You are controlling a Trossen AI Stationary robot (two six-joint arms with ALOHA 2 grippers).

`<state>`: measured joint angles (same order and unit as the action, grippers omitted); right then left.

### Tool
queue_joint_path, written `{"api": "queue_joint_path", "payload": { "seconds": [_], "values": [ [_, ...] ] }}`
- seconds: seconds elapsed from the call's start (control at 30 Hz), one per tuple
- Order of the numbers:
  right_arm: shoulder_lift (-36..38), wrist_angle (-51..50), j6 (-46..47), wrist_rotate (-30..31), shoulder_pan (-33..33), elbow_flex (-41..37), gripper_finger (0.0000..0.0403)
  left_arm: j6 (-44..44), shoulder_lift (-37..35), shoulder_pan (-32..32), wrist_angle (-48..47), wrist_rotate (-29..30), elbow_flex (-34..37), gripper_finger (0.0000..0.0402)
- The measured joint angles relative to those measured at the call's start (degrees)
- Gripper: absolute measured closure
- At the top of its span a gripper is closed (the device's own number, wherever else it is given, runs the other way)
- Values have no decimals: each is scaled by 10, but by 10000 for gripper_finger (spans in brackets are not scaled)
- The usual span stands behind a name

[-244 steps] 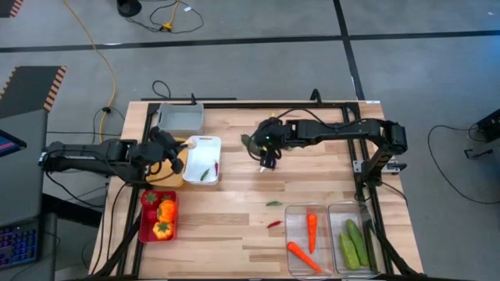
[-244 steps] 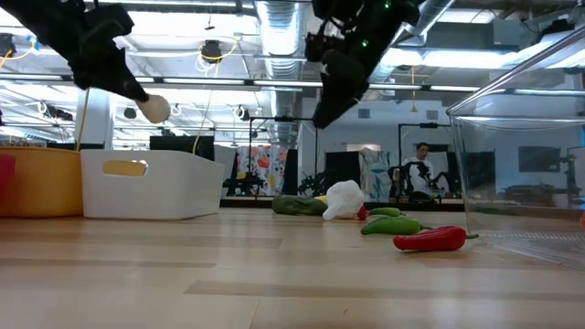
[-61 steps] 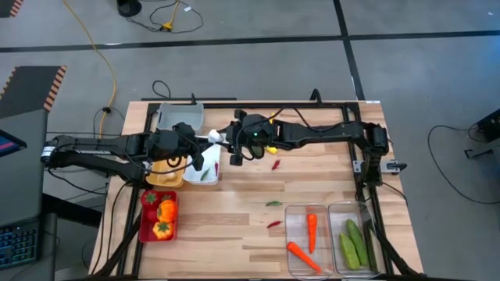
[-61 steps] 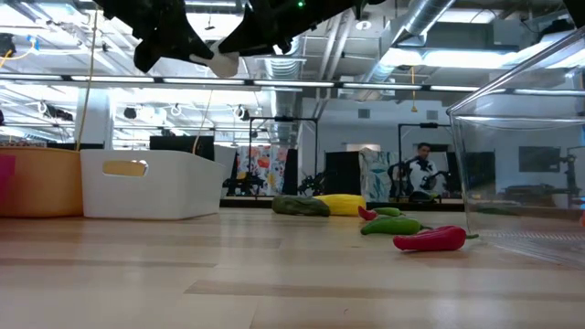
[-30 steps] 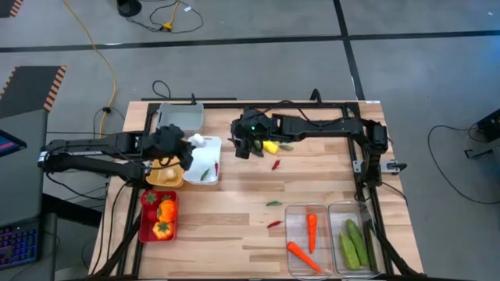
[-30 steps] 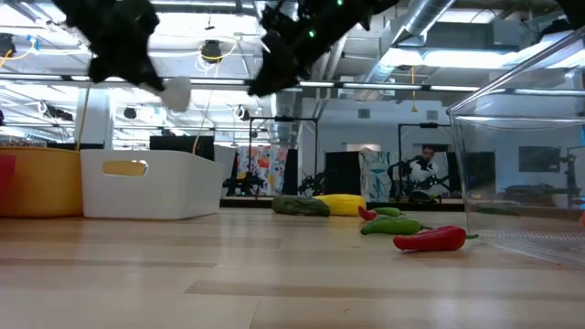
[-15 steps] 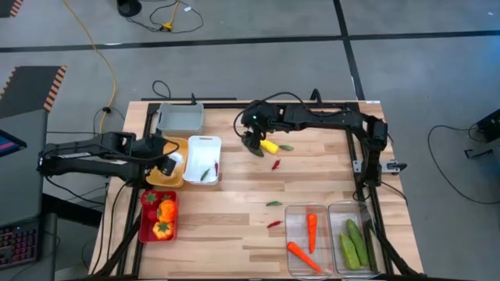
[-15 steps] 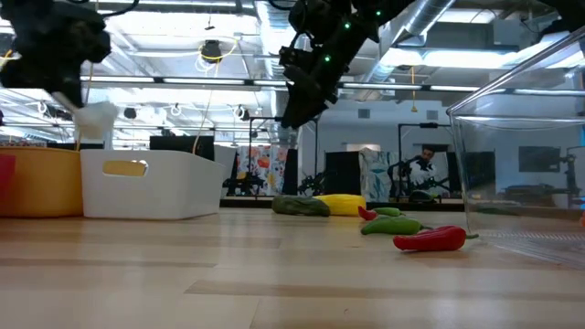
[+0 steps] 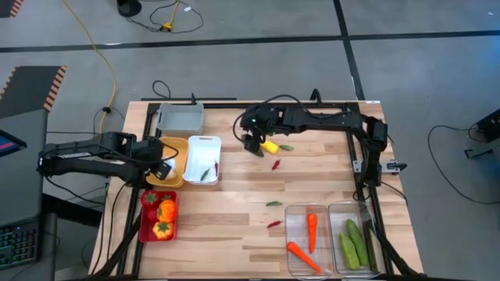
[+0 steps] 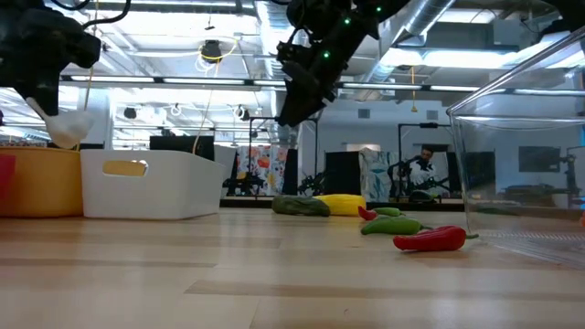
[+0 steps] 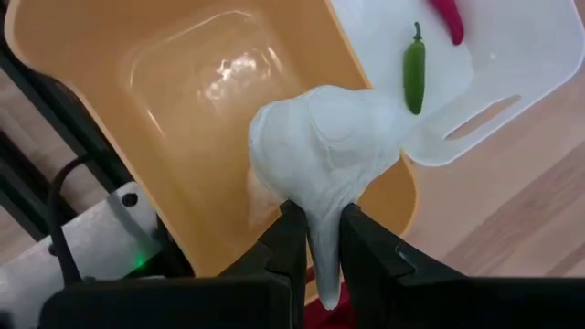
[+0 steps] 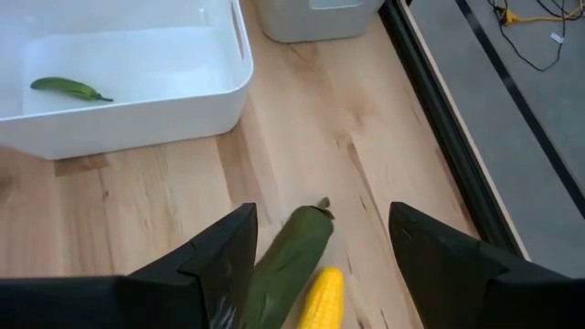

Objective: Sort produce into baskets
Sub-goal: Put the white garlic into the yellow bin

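A white garlic (image 11: 329, 151) hangs over the yellow basket (image 11: 183, 128), held by my left gripper (image 11: 320, 221), which is shut on it at the table's left side (image 9: 162, 167). My right gripper (image 12: 322, 219) stands open above a yellow corn cob (image 9: 269, 146) beside a dark green vegetable, near the table's far middle; its fingers touch nothing. The white basket (image 9: 203, 160) holds a green chili (image 11: 414, 78) and a red chili (image 11: 448, 18). In the low view the garlic's bottom is about level with the yellow basket's rim (image 10: 37, 151). My left gripper pinches the garlic's narrow stem end (image 11: 318, 242) between its two fingers. The fingers come from above, slanting steeply down. The bulb sticks out beyond the fingertips, held over the inside of the yellow basket.
A grey basket (image 9: 180, 117) stands at the far left, a red basket (image 9: 158, 216) with peppers at the near left. Two clear baskets (image 9: 310, 238) (image 9: 355, 242) at the near right hold carrots and cucumbers. Loose chilies (image 9: 275, 165) (image 9: 273, 204) (image 9: 273, 224) lie mid-table.
My left gripper has carried the garlic from over the white basket toward the table's left edge, to over the yellow basket, sinking a little and tipping to point more steeply down. My right gripper has shifted slightly toward the corn and tipped downward, staying open.
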<state>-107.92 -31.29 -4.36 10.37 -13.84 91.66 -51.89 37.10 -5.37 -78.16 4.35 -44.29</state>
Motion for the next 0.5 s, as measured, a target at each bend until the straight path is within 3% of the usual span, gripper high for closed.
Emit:
{"api": "queue_joint_path", "payload": {
  "seconds": [0.3,0.5],
  "values": [
    [0,-2,0,0,3,0,128,2,5,0,-1,0,13,357],
    [0,-21,0,0,3,0,128,2,27,0,9,-9,12,313]
  ]
}}
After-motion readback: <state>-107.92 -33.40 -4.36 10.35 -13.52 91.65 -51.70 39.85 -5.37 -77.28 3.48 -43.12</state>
